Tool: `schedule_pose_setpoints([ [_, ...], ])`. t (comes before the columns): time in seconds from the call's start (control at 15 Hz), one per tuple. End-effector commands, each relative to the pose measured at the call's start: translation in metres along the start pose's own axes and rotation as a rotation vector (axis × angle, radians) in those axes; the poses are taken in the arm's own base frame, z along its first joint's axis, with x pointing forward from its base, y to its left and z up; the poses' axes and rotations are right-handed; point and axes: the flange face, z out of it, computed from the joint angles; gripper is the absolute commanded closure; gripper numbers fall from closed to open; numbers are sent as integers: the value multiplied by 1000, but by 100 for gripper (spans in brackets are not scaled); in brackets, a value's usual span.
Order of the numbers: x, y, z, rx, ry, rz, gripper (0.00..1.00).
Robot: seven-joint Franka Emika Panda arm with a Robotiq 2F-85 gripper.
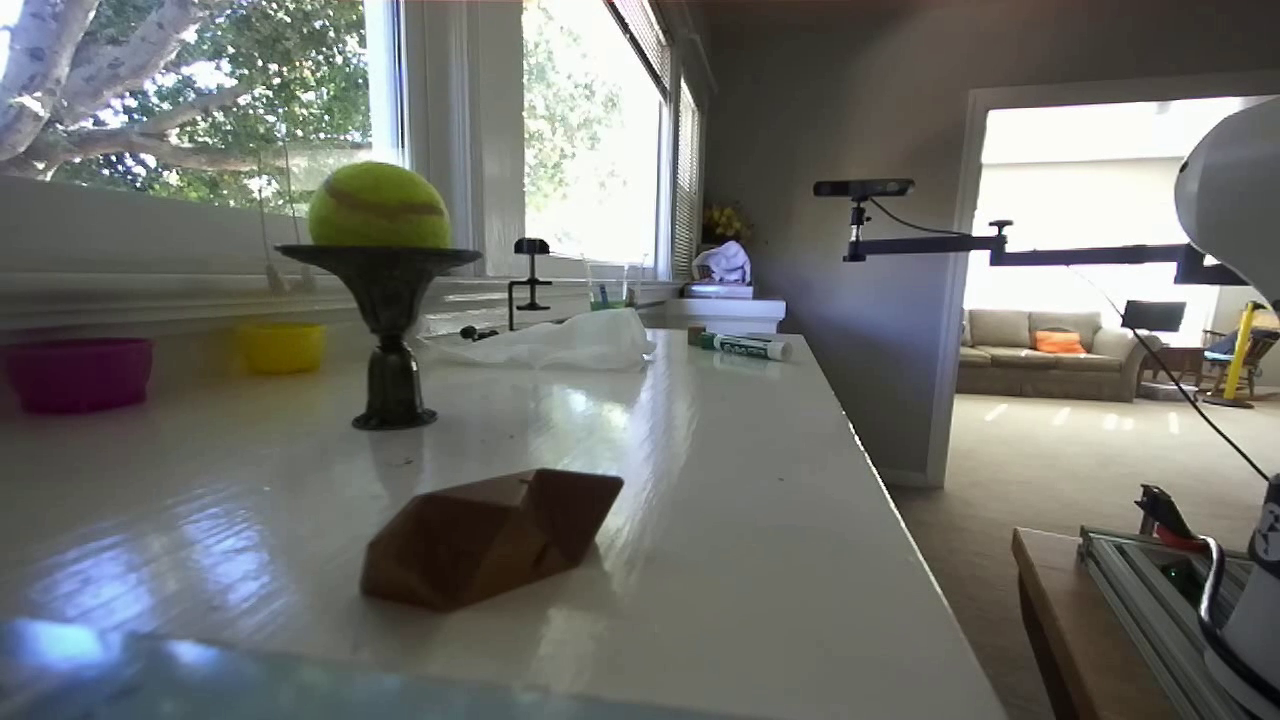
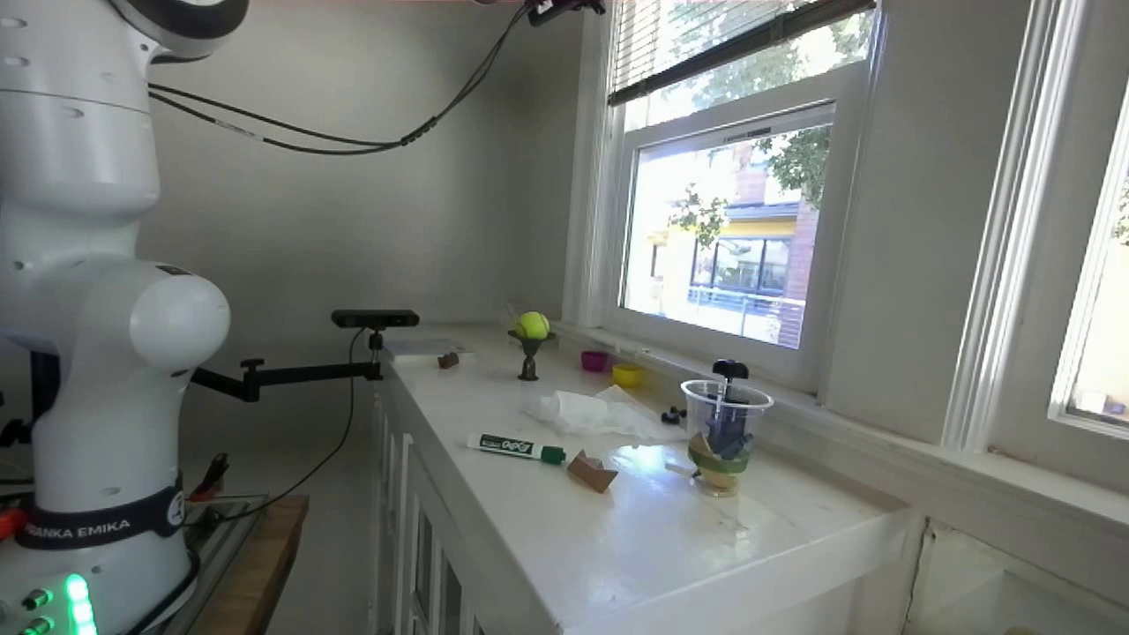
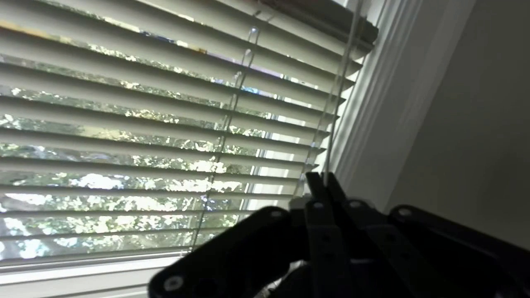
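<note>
In the wrist view my black gripper [image 3: 326, 179] has its fingertips closed on a thin pale cord or wand [image 3: 336, 111]. The cord runs upward from between the fingertips, at the side of the white slatted blind [image 3: 157, 132]. The blind covers a window, and its slats are tilted partly open. A thinner looped cord [image 3: 235, 99] hangs in front of the slats, apart from the gripper. The blind [image 2: 688, 40] also shows in an exterior view, with a dark lower edge. A dark part at that view's top edge seems to be the gripper, mostly cut off.
The white counter [image 2: 564, 529] bears a tennis ball [image 2: 532, 325] on a dark stand [image 2: 529, 360], a marker [image 2: 512, 447], wooden blocks [image 2: 592, 472], a clear cup [image 2: 725, 432], a yellow bowl [image 2: 627, 376] and crumpled plastic [image 2: 586, 413]. A camera on a bracket [image 2: 376, 319] stands beside the counter.
</note>
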Motion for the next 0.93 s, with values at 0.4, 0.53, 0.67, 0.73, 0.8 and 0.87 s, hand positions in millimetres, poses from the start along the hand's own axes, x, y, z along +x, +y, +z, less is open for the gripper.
schedule_pose_setpoints([
  [0.4, 22, -2, 24, 167, -3, 5, 47],
  [0.53, 12, -7, 25, 210, -20, 35, 33],
  [0.67, 3, -11, 27, 232, -30, 58, 18],
  [0.73, -6, -14, 29, 234, -41, 78, 12],
  [0.8, -14, -16, 31, 233, -54, 97, 5],
  [0.87, -22, -16, 32, 229, -74, 111, 1],
])
